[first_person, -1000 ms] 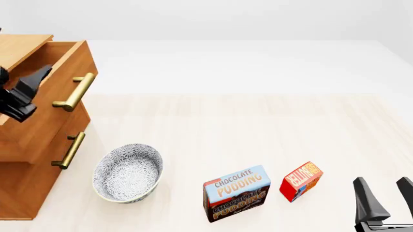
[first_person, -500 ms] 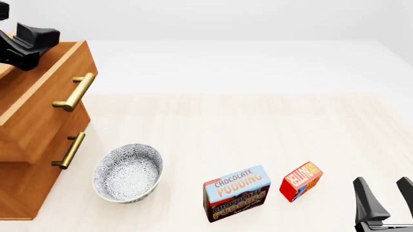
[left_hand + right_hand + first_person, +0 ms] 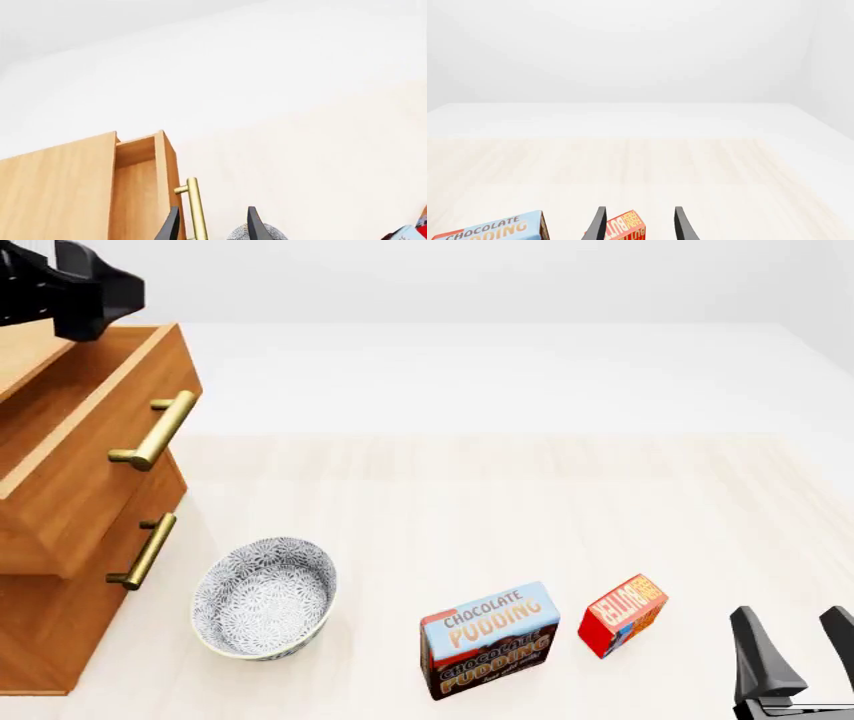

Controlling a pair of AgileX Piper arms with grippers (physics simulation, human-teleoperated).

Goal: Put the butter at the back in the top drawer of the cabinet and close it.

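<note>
The butter (image 3: 623, 615), a small red box with white lettering, stands on the table at the front right; in the right wrist view the butter (image 3: 626, 230) shows between the finger tips. My right gripper (image 3: 798, 642) (image 3: 639, 224) is open, just right of the butter and nearer than it, not touching. The cabinet (image 3: 54, 620) fills the left side, and its top drawer (image 3: 100, 455) (image 3: 137, 185) is pulled out with nothing visible inside. My left gripper (image 3: 114, 295) (image 3: 212, 227) hovers open above the drawer, holding nothing.
A patterned bowl (image 3: 264, 597) sits in front of the cabinet. A Chocolate Pudding box (image 3: 487, 640) stands just left of the butter. The top drawer's brass handle (image 3: 158, 430) and the lower drawer's handle (image 3: 143, 550) stick out toward the table.
My left gripper has risen from beside the drawer front to above the cabinet's top. The drawer stays pulled out. The right arm, butter and other objects have not moved.
</note>
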